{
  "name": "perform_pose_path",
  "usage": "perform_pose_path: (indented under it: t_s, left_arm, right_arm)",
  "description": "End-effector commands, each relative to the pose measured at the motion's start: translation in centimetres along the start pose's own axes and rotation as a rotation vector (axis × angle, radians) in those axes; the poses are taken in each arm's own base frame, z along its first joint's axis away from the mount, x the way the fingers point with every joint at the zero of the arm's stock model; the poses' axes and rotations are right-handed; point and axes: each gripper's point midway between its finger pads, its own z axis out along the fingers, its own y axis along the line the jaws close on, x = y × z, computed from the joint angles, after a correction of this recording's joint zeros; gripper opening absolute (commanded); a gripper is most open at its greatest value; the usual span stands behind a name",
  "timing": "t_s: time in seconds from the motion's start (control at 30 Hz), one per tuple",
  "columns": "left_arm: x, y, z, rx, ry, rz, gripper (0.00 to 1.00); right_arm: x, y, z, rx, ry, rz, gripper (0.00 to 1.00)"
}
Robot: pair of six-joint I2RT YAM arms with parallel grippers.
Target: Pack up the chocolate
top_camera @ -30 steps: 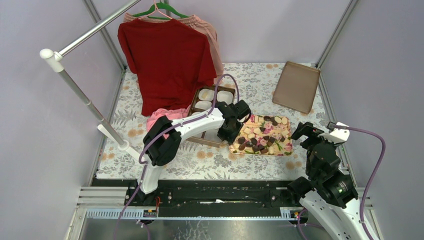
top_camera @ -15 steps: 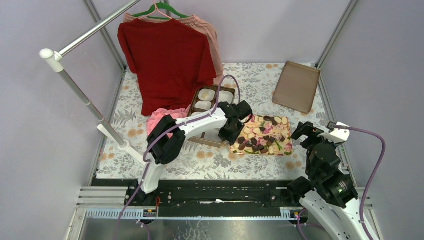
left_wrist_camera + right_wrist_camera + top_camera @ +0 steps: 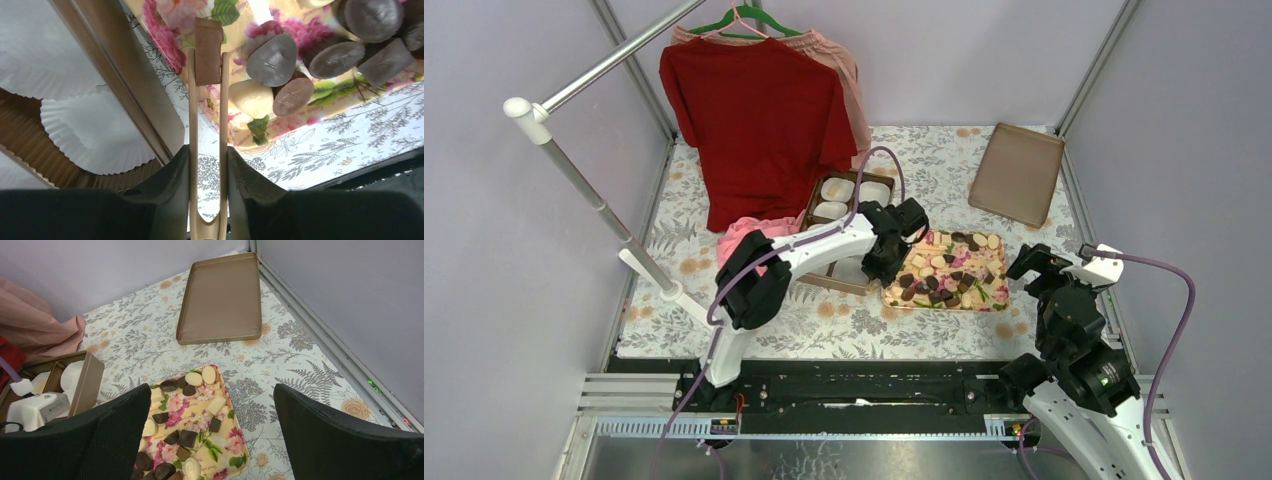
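Left gripper clamped on tongs pinching a square brown chocolate piece, hovering over the flowered tray at its nine o'clock edge, with the box of paper cups alongside. Other chocolates heaped on the tray. Right gripper off at three o'clock, jaws wide apart, holding nothing

Pale lilac walls enclose a surface covered in floral cloth; a metal clothes rail crosses its far left corner.

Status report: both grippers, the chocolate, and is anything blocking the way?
Left gripper shut on tongs; tongs pinch one brown square chocolate at tray edge. Right gripper open, empty, beside tray. Box wall close beside tongs, apart.
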Motion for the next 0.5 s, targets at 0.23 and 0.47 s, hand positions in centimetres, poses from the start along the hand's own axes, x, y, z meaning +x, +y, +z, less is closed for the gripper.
perform_pose_path:
  t_s: [0.23,0.47]
  left_arm:
    - [-3.8,3.9,-6.2,-0.017,-0.173,-0.066,0.18]
    - [-5.0,9.8,-8.0,-0.078,-0.209,-0.155,0.19]
  right_arm:
    - [-0.8,0.1,0.1,0.004,-0.032,0.021,1.0]
    - [-0.8,0.2,0.2,0.006,-0.03,0.017,1.0]
